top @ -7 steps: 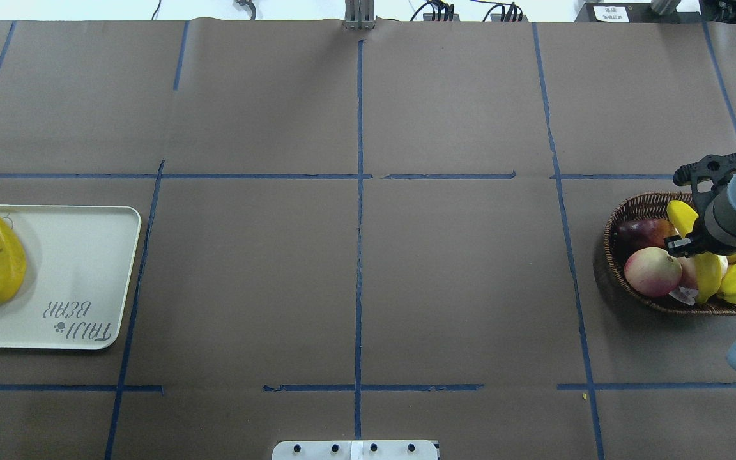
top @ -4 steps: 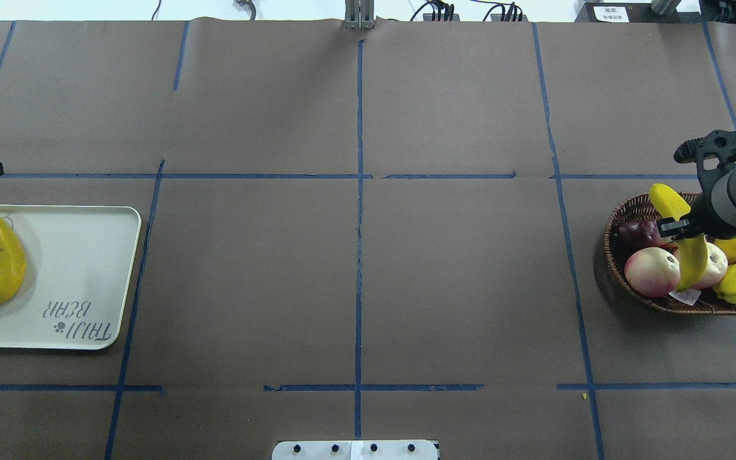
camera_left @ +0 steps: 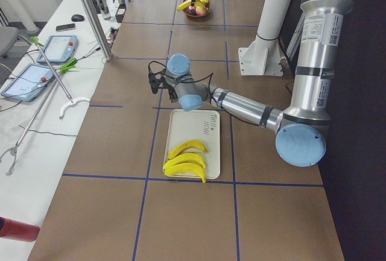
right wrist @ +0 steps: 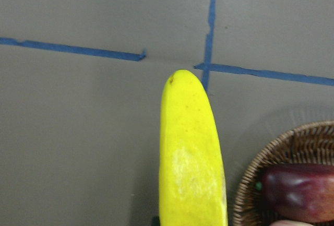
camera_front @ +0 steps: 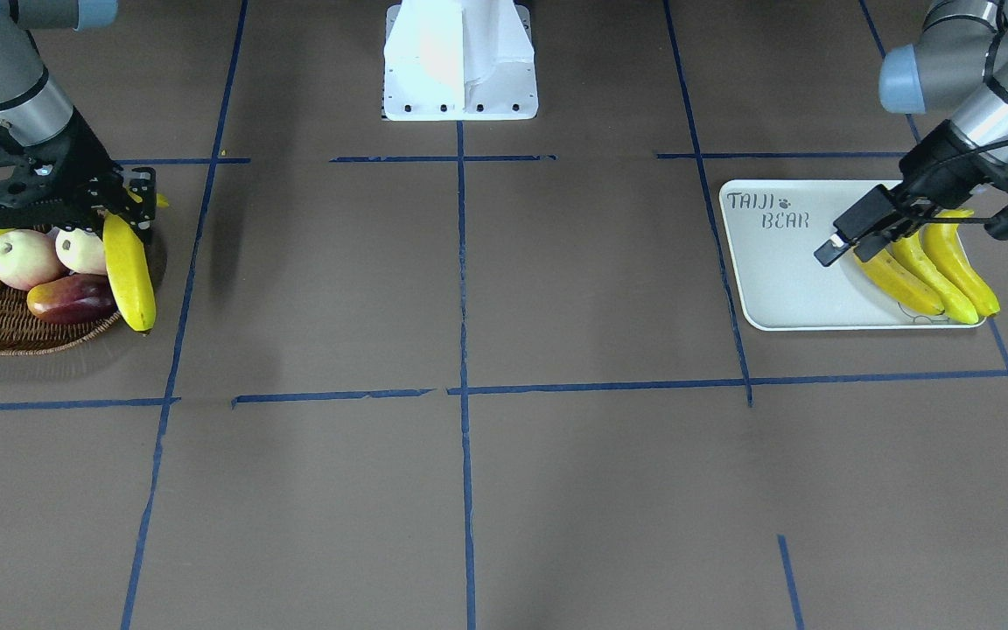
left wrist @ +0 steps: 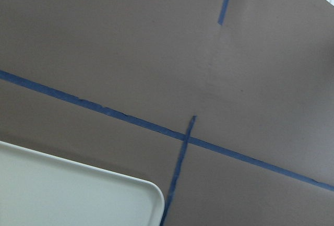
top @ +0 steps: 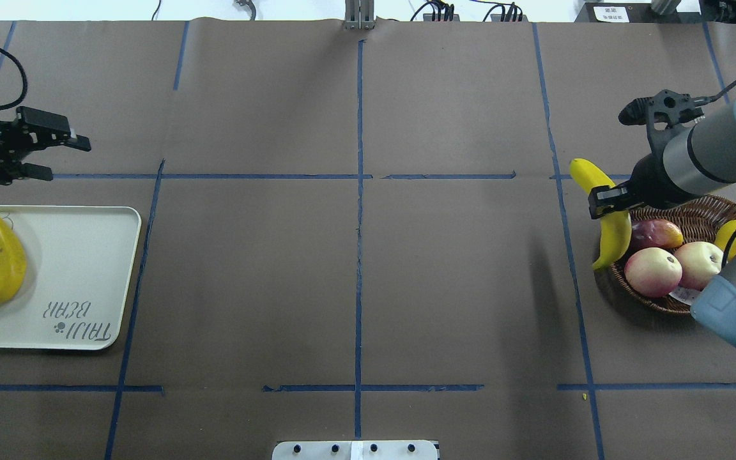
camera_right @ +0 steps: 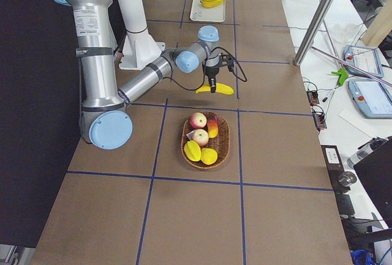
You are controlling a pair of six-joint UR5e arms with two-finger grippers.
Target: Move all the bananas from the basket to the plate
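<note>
Gripping one banana (top: 614, 233) mid-length, the right gripper (top: 607, 203) is clamped on it. The banana hangs in the air over the basket (top: 700, 220) rim, on the side facing table centre. Round pink-cream fruits (top: 652, 271) and a dark red fruit (top: 657, 234) sit inside the basket. The plate (top: 74, 255) is well apart from the basket, at the opposite table end, with three bananas (camera_left: 184, 163) on it. The left gripper (top: 64, 158) hovers at that far end too, jaws spread, empty.

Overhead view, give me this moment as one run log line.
right jaws: shut on banana, aloft beside basket | left jaws: open, empty, near plate | plate: three bananas
</note>
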